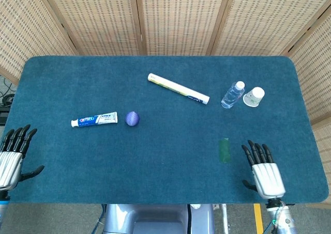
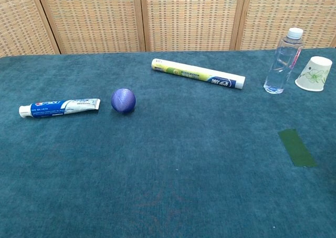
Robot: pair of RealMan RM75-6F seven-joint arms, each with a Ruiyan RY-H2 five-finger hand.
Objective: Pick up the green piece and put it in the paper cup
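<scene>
Your head view looks steeply down over the whole table [image 1: 62, 79]; your chest view faces low across it, sharing its middle.

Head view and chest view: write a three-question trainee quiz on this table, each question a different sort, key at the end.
1. True or false: the green piece lies flat on the table, untouched by either hand.
2. Multiple choice: what stands right beside the paper cup? A) ball B) bottle C) toothpaste
3. Fill in: the hand nearer the green piece is the ____ hand.

Key: 1 true. 2 B. 3 right; its fingers are spread, holding nothing, while the left hand sits at the table's far left edge, also empty.
</scene>
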